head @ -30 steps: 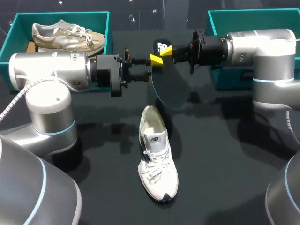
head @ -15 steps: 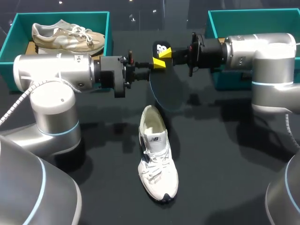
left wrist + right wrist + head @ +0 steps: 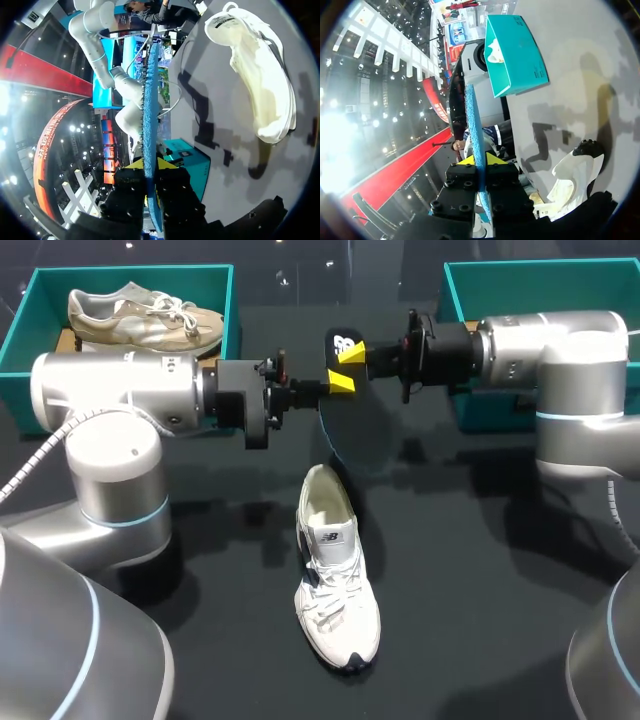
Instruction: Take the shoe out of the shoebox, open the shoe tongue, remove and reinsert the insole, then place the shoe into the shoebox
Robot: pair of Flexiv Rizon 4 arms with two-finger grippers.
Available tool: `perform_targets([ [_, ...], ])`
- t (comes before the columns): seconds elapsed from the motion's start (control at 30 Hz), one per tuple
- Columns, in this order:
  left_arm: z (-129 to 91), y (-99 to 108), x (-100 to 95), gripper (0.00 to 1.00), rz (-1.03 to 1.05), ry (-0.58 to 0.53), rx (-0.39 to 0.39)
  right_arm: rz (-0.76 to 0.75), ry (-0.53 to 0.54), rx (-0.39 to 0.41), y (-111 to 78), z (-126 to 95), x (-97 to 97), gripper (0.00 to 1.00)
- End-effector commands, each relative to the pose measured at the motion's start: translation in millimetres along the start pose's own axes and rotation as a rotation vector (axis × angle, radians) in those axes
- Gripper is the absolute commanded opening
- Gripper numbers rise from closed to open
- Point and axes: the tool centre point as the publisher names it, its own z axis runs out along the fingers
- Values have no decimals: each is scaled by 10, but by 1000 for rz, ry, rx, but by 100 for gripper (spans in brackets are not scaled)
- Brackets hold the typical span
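Reinsertion next, I judge: my left hand (image 3: 339,383) and right hand (image 3: 352,354) both pinch the thin blue insole (image 3: 341,341), which must feed into the white laced sneaker (image 3: 335,580) at frame centre.

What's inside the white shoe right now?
In the white shoe, only pale lining shows at the heel opening; tongue and laces cover the forefoot. The insole is out, gripped by the left end effector and right end effector.

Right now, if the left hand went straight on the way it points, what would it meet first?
Probably the right hand, which faces the left hand head-on; both grip the same insole, though depth is unclear.
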Motion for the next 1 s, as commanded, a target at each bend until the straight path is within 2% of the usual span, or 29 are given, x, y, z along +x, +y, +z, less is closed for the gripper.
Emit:
perform_targets([
  [0.03,55,27,9,0,1,6,1,1,1,0,4,12,-12,0],
  [0.13,30,20,3,0,2,5,2,-2,9,4,1,9,-17,0],
  [0.17,7,9,-2,0,2,5,3,-6,13,6,-8,-3,-24,28],
  [0.2,-26,-5,-7,0,2,5,4,-17,15,7,-20,-21,-27,76],
  [0.23,-63,-19,-9,0,2,6,3,-20,18,7,-35,-38,-25,100],
  [0.47,-372,-160,-34,0,-25,24,-4,-66,51,42,-158,-229,-30,100],
  [0.7,-676,-307,-83,0,-95,34,-32,-74,38,66,-263,-434,-56,100],
  [1.0,-875,-489,-78,0,-255,66,-68,-74,36,73,-387,-587,-94,100],
])
